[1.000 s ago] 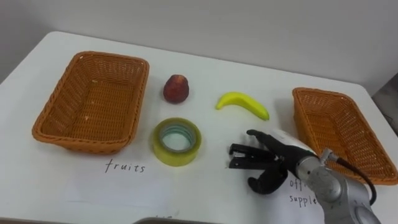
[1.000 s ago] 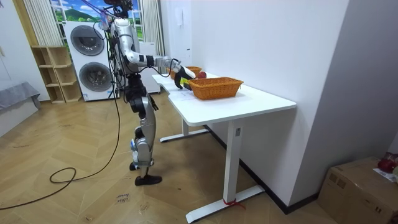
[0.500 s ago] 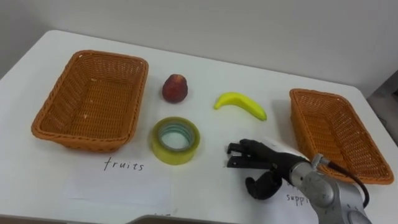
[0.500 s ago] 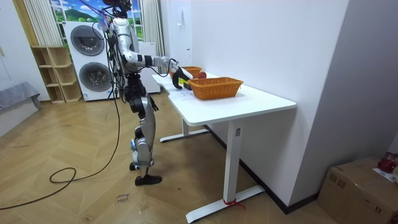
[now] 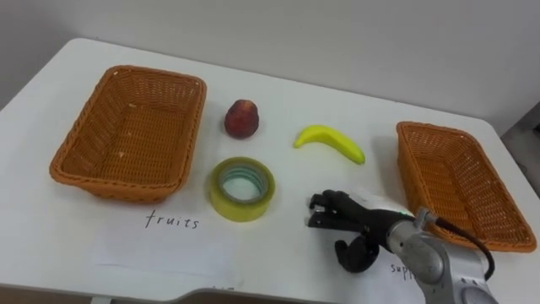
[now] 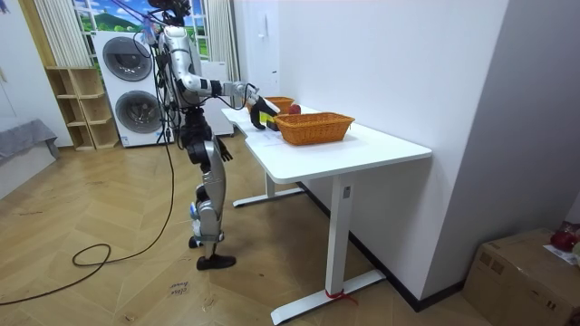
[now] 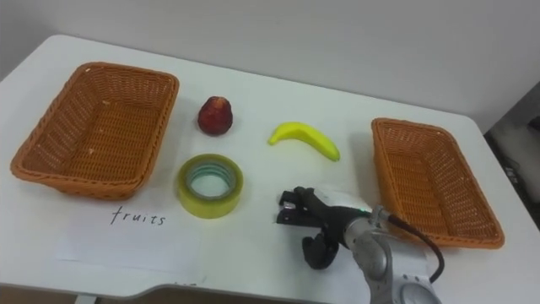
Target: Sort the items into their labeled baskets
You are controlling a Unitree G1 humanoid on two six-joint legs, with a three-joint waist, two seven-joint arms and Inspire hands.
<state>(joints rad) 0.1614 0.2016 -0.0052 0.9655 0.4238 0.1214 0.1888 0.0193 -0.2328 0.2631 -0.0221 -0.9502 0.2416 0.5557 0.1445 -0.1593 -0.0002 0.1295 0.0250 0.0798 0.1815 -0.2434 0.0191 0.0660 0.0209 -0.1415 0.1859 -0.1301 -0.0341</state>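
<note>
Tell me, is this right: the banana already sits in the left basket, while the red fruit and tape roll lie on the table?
Not quite. The left eye view shows the banana on the table too, right of the red fruit; the tape roll lies there as you said.

Robot stands at the table's [image 6: 362, 149] long side, washers [image 6: 136, 86] behind. Its right hand [image 6: 260, 110] is out over the top, nr a basket [image 6: 314, 127]; 2nd basket [image 6: 279, 101] beyond.
</note>
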